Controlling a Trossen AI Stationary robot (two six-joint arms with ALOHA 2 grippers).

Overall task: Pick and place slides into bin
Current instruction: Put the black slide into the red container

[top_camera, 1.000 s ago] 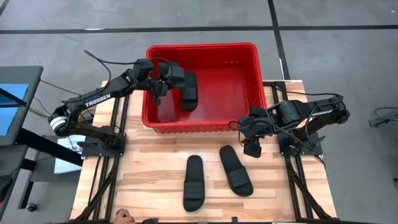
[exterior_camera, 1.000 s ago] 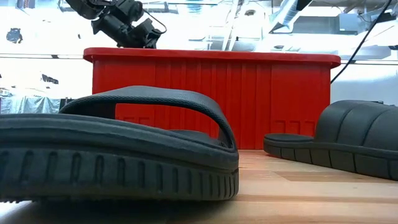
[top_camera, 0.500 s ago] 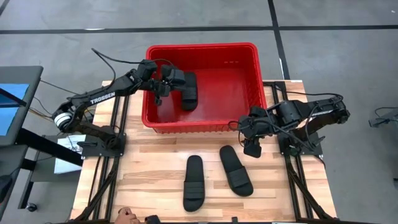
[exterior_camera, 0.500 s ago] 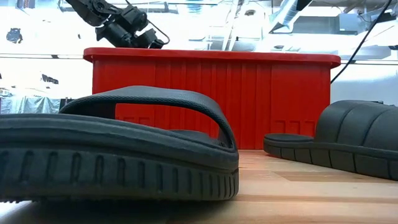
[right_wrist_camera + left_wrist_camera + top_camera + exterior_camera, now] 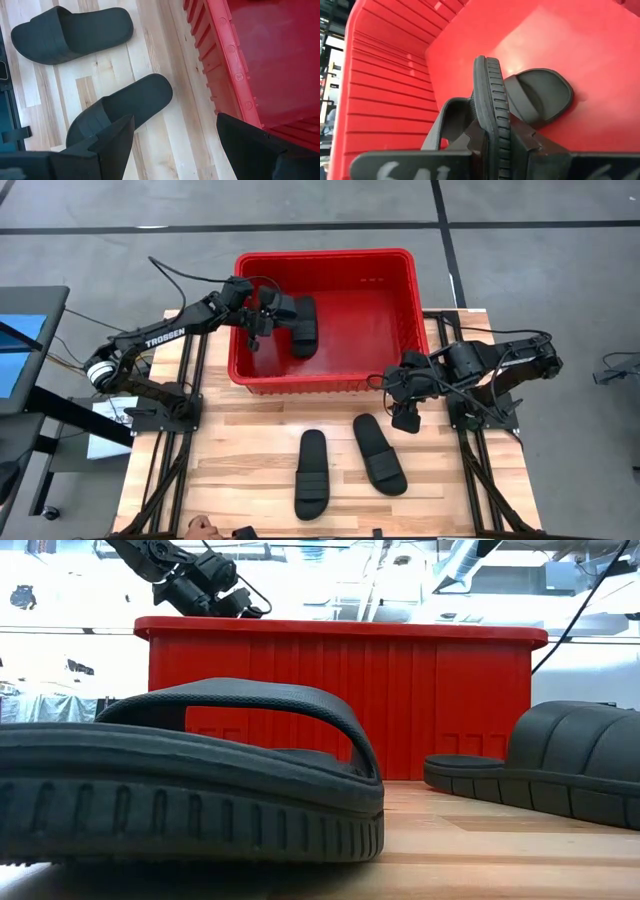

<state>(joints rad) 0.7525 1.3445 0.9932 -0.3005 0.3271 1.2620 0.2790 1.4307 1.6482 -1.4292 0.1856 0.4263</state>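
Fingers of my left gripper [image 5: 492, 145] stay pinched on the sole edge of a slide [image 5: 492, 107], which I've lowered a little over the bin [image 5: 420, 290], above the slide [image 5: 537, 95] already on its floor. Release looks close. My right gripper [image 5: 405, 412] waits part open near two table slides [image 5: 379, 452].

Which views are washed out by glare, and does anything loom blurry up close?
Low view: the room behind the bin is blown out white, and the nearest slide looms huge, filling the foreground. Left wrist view: the slide held on edge in the left pincer crowds the lens. High view: even light, soft shadows.
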